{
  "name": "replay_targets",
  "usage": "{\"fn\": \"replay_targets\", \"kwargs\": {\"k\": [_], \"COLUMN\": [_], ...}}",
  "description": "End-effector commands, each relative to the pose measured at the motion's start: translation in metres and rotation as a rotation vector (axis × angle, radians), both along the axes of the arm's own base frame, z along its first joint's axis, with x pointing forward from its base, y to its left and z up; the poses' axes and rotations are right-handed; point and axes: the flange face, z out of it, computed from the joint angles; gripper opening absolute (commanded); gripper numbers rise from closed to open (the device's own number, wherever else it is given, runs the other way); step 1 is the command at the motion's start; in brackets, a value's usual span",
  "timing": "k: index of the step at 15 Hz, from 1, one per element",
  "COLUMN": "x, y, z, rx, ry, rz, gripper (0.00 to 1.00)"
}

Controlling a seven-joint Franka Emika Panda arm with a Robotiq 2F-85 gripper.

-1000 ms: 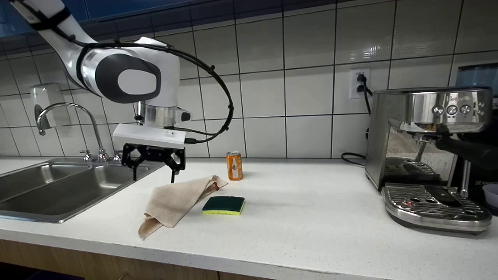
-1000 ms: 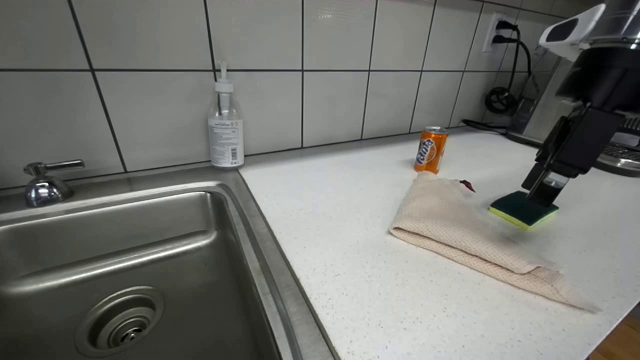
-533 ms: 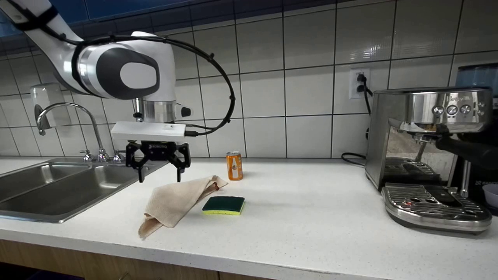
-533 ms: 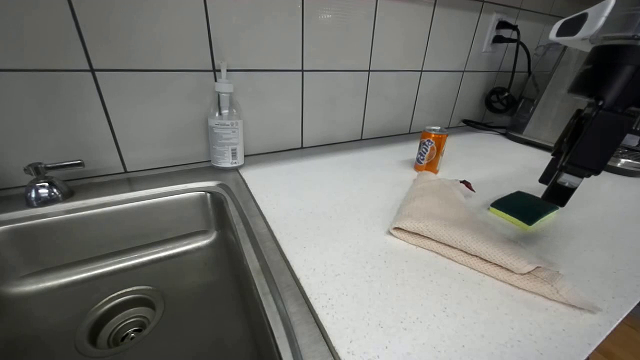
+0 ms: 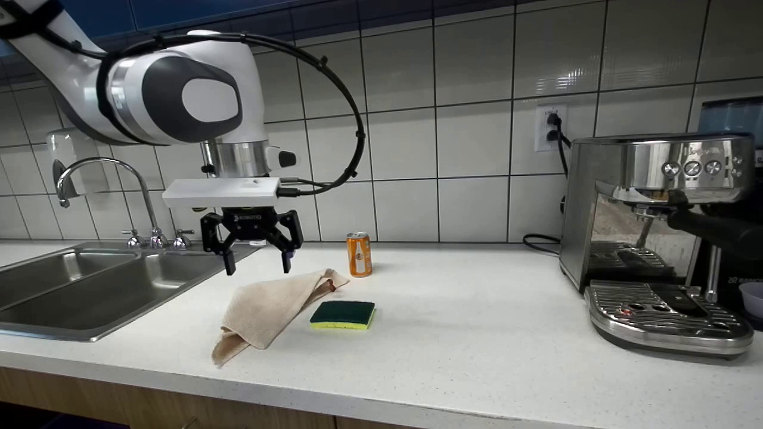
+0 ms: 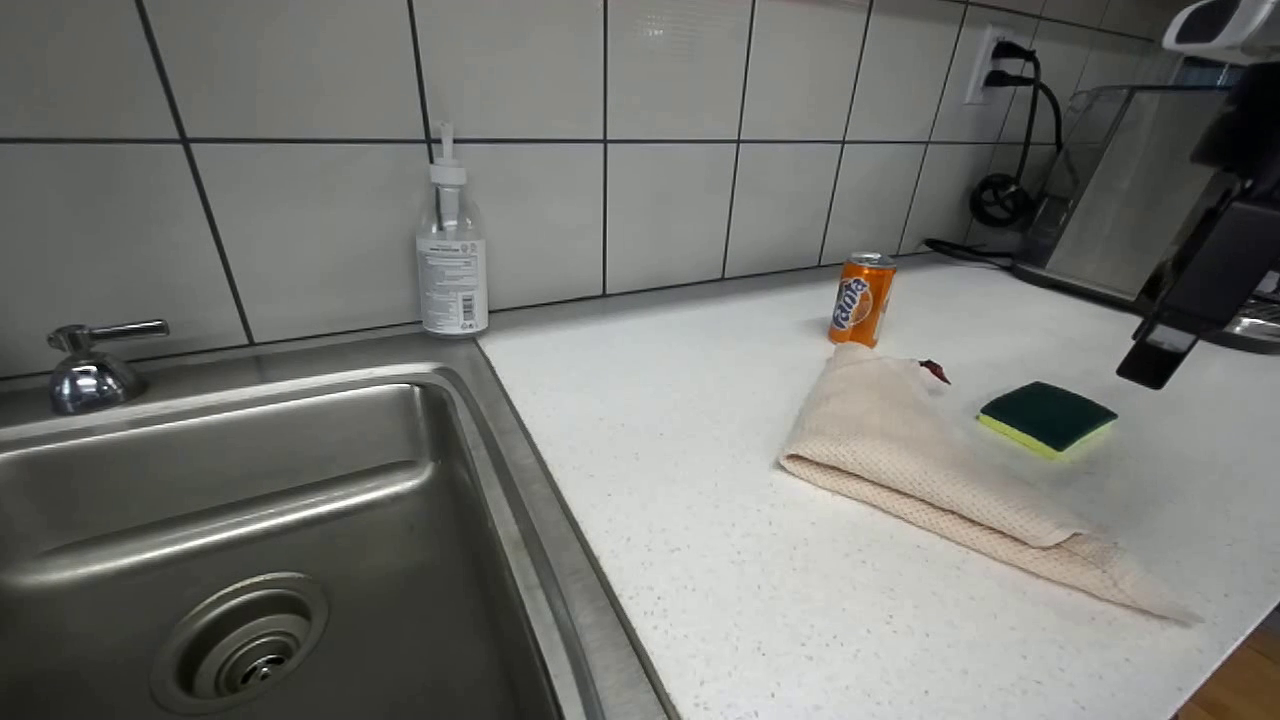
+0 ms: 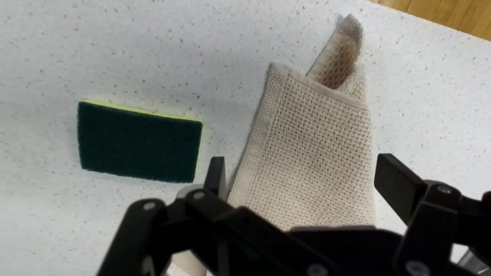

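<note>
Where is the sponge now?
In the wrist view, the sponge lies on the counter, left of the cloth with a gap between. In an exterior view, it sits in front of the can.

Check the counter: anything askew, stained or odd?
Two things. The beige dishcloth lies unevenly folded, a narrow tail poking out with a brownish patch: stain or shadow, can't tell. And a dark-red scrap shows at its edge near the Fanta can; can't identify it.
</note>
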Motion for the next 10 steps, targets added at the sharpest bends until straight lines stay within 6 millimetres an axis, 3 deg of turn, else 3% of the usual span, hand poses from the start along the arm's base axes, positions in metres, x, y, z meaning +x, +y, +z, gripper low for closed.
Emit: {"fn": "replay_targets", "kwargs": {"k": [1,10], "x": [-0.014,-0.018], "y": [-0.007,-0.013], "z": [0.016,0.033], "rx": [-0.049,-0.106], "ry": [-0.040,-0.073], "rz": [-0.055,-0.102], "gripper": [1.00,1.00]}}
